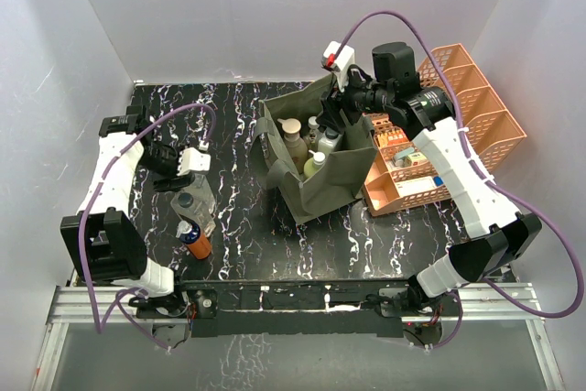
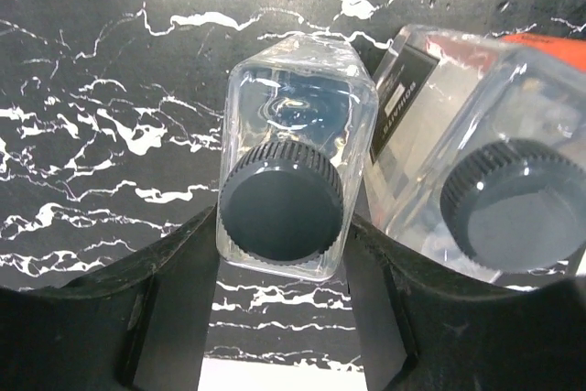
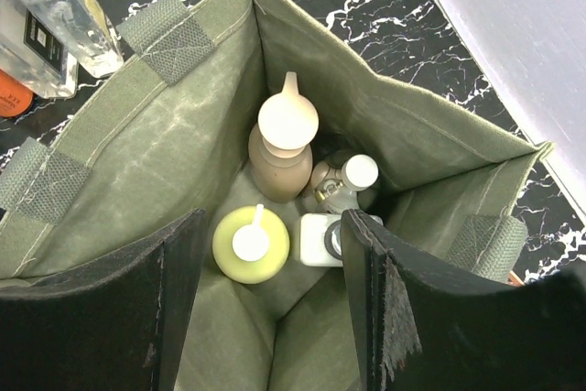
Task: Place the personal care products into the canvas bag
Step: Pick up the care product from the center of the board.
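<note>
The canvas bag (image 1: 320,191) stands open mid-table and holds a tan bottle with a beige cap (image 3: 286,148), a pale yellow bottle (image 3: 250,244), a white bottle (image 3: 316,240) and a small white-capped one (image 3: 348,180). My right gripper (image 1: 341,109) hangs open and empty over the bag's mouth, its fingers (image 3: 371,299) spread above the bottles. My left gripper (image 1: 183,176) is partly open around a clear bottle with a black cap (image 2: 284,199) that stands on the table. A second clear black-capped bottle (image 2: 499,194) stands right beside it. An orange bottle (image 1: 195,241) stands nearer the front.
The orange plastic lattice organizer (image 1: 472,107) with small items stands to the right of the bag, close to my right arm. White walls close in the black marbled table (image 1: 238,254) at the back and both sides.
</note>
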You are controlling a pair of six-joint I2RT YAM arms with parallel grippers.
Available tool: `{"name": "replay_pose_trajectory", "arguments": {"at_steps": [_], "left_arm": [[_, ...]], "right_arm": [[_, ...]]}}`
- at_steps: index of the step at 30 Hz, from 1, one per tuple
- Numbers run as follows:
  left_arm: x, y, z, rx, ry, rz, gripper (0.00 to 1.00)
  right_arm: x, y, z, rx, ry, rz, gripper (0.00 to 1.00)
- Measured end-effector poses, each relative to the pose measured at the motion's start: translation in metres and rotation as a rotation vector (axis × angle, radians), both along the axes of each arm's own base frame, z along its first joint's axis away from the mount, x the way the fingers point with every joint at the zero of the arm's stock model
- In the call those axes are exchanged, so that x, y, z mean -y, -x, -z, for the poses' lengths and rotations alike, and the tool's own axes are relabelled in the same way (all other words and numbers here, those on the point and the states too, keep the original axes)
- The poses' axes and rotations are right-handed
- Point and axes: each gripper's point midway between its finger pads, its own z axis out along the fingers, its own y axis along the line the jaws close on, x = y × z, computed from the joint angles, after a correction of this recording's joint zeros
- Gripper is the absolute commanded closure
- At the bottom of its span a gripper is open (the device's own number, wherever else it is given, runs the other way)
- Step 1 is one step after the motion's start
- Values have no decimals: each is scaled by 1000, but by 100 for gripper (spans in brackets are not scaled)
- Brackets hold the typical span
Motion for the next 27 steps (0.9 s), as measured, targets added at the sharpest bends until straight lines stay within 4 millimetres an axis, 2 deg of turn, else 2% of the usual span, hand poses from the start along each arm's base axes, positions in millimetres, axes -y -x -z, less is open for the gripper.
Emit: {"name": "replay_pose_trajectory", "arguments": {"at_steps": [5,9,11,15,19,23,27], "left_arm": [[13,-1,4,-3,44,5,39],[21,-1,7,-14,66,12,40],[24,-2,10,-25,71,11,47],[33,0,15,-70,75,14,68],[38,-2,13,-108,77,5,99],[42,-7,7,-143,79,-42,100],[52,-20,-21,-112,103,-146,100]], "right_arm": [[0,1,5,-13,4,-3,37],[-1,1,5,-14,2,-6,37],[-1,1,5,-14,2,-6,37],[-1,1,5,-14,2,-6,37],[-1,1,6,-15,3,-6,37],[0,2,9,-22,6,-6,37],[0,2,10,-24,8,-5,37]]}}
